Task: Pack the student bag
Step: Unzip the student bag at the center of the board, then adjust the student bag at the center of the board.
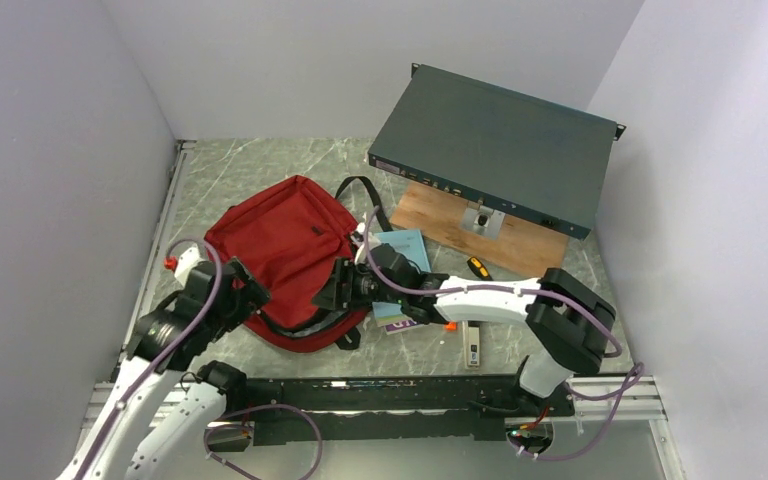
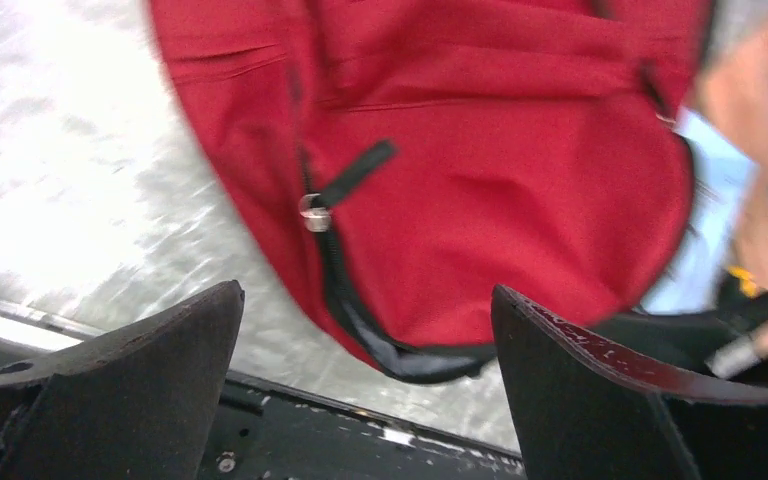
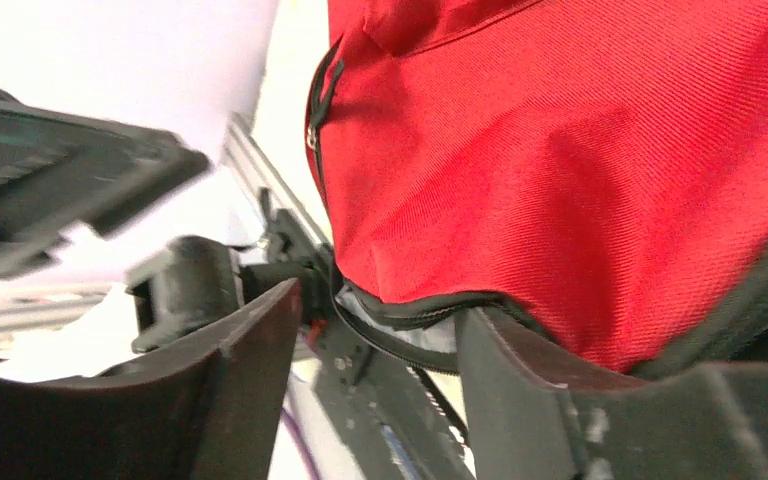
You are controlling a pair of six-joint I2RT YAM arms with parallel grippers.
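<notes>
The student bag (image 1: 280, 245) is a dark red backpack lying flat at the middle left of the table, its black zip edge toward the arms. My left gripper (image 1: 251, 296) is open at the bag's near left corner. In the left wrist view the bag (image 2: 480, 190) and its zip pull (image 2: 312, 210) lie just beyond the open gripper (image 2: 365, 300), which is empty. My right gripper (image 1: 326, 296) is open at the bag's near right edge. In the right wrist view the bag's open zip edge (image 3: 400, 325) runs between the fingers of the gripper (image 3: 380, 305), not clamped.
A flat dark teal metal box (image 1: 495, 150) leans on a wooden board (image 1: 450, 225) at the back right. A light blue notebook (image 1: 407, 245), a yellow-and-black tool (image 1: 478, 267), a purple book (image 1: 400, 322) and a slim stick (image 1: 472, 345) lie right of the bag. Walls close both sides.
</notes>
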